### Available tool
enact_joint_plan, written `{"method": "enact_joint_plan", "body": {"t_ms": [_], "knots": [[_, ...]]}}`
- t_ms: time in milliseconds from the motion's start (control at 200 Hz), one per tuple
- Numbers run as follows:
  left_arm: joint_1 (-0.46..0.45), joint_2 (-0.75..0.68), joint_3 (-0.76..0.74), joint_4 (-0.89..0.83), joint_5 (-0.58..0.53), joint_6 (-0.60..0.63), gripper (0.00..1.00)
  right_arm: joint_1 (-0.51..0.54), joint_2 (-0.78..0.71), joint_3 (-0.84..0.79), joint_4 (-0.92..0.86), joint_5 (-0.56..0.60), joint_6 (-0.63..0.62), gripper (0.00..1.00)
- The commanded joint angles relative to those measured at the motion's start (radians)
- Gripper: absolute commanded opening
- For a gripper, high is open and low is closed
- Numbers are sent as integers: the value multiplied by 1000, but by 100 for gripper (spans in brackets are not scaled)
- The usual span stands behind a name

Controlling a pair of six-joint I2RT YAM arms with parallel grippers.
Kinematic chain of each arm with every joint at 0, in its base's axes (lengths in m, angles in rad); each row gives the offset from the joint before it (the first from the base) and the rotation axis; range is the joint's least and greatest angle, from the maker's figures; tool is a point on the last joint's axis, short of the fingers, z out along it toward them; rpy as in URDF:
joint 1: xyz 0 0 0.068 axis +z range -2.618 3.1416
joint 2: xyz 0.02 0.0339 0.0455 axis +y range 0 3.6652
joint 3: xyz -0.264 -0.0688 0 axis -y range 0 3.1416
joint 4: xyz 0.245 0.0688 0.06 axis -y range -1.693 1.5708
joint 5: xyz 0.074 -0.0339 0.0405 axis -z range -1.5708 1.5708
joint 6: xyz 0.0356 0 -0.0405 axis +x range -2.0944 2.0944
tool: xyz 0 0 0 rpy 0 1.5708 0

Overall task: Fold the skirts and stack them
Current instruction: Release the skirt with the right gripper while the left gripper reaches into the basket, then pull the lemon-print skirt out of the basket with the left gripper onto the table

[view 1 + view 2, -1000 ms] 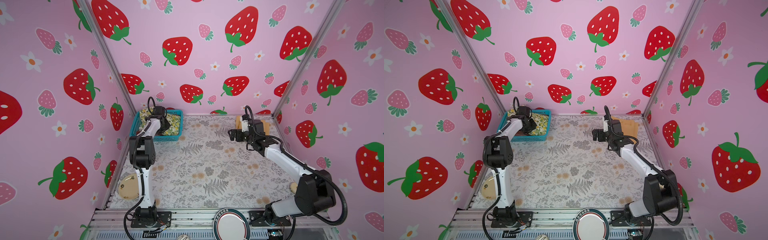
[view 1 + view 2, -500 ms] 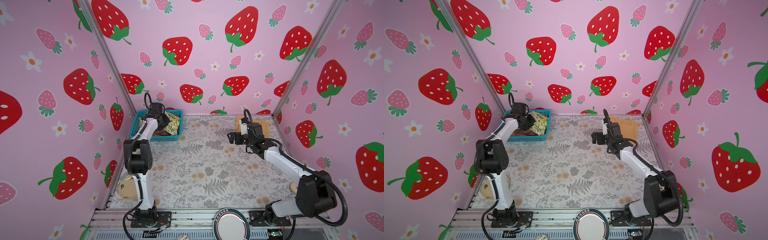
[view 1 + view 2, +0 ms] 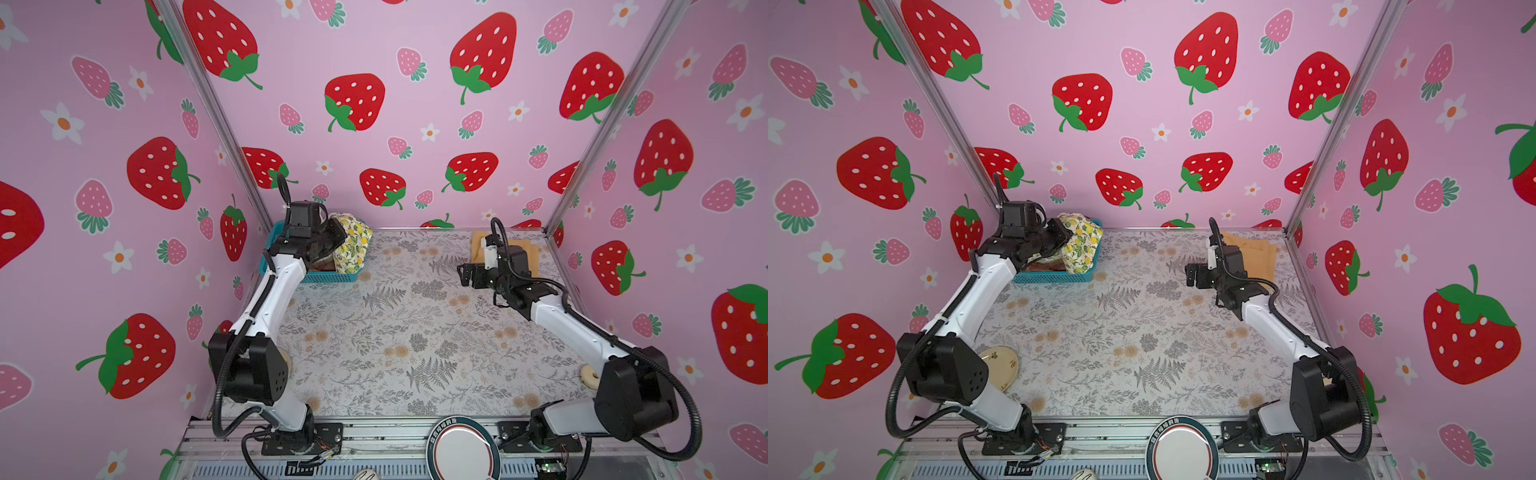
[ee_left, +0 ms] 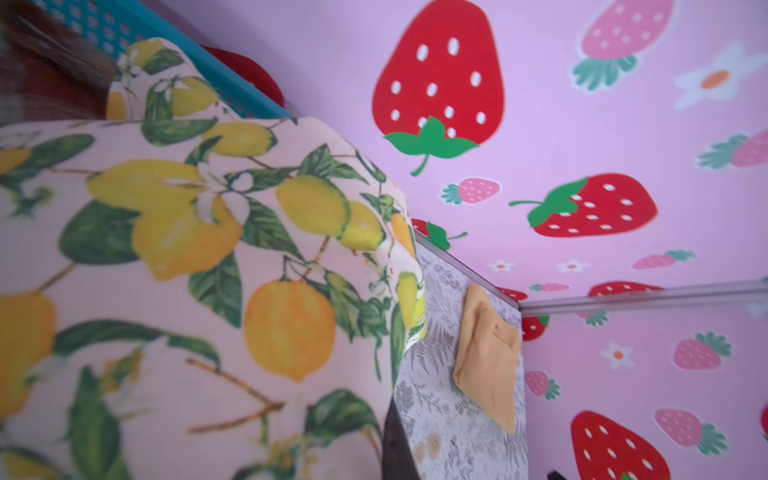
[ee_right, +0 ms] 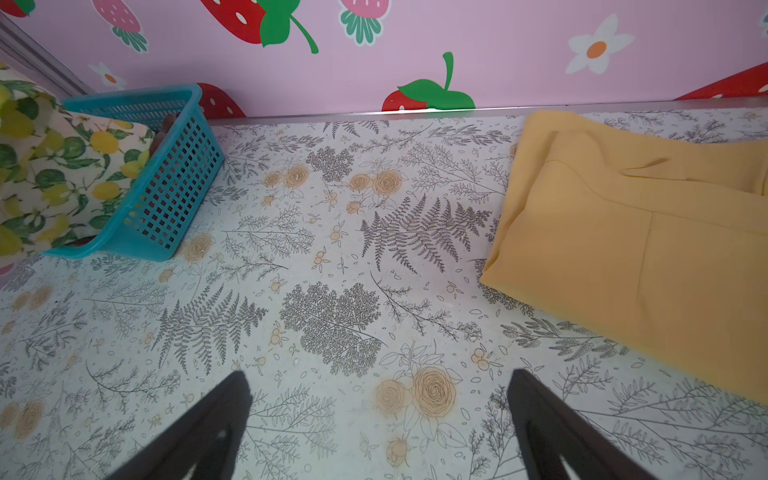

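Mustard skirt folded — we are holding the lemon skirt, left gripper clamped on it. Right gripper is gaping empty; plaid skirt waiting.

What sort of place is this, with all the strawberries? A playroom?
Likely a robot practice booth, not a home: left arm and right arm bolted to a metal rail, strawberry-paper walls boxing one table, a lemon-print skirt held over a teal basket.

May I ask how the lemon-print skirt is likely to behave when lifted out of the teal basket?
Probably floppy: the lemon-print skirt hangs in soft bulging folds from the left gripper down to the teal basket. It looks light, thin cloth, so it should hang and swing rather than hold shape. A trailing hem might snag the basket rim.
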Motion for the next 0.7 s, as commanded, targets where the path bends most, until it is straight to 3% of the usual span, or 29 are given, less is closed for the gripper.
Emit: {"method": "enact_joint_plan", "body": {"t_ms": [0, 365, 690], "knots": [[-92, -76, -48, 40, 31, 4, 0, 5, -49, -20, 27, 29, 19, 100], [-468, -76, -165, 130, -107, 10, 0, -7, -197, -120, 15, 143, 52, 100], [-661, 118, -151, 208, -123, -20, 0, -110, -237, -193, 12, 83, 68, 100]]}}
